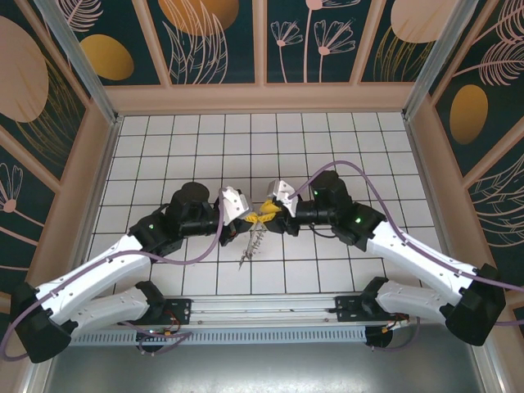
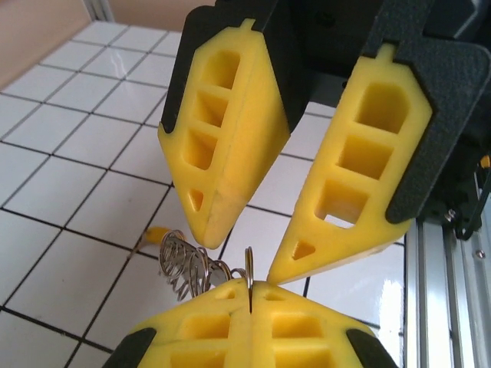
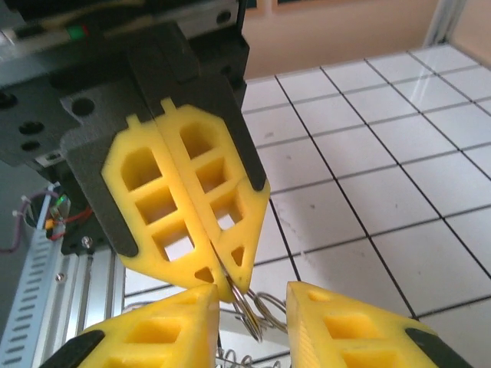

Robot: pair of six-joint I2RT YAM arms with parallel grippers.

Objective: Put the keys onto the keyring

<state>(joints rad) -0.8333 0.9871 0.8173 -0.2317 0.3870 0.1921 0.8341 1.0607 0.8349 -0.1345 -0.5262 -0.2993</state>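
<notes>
Elbows bent, both arms reached inward over the white-tiled worktop (image 1: 205,147), wrists turned toward each other so the fingertips nearly met. The left arm (image 1: 90,286) rose from its base, then levelled toward the centre. Its left pincer (image 1: 244,214) was clenched on the keyring (image 2: 249,270), the thin loop standing edge-on between the pressed fingertips. The keys (image 1: 252,244) hung bunched below that pincer, trailing toward the tiles, with a small yellow-orange piece (image 2: 153,232) just beyond them. The right pincer (image 1: 270,211) was released, its fingers (image 3: 184,322) spread either side of the loop, on the mirrored right arm (image 1: 409,254).
</notes>
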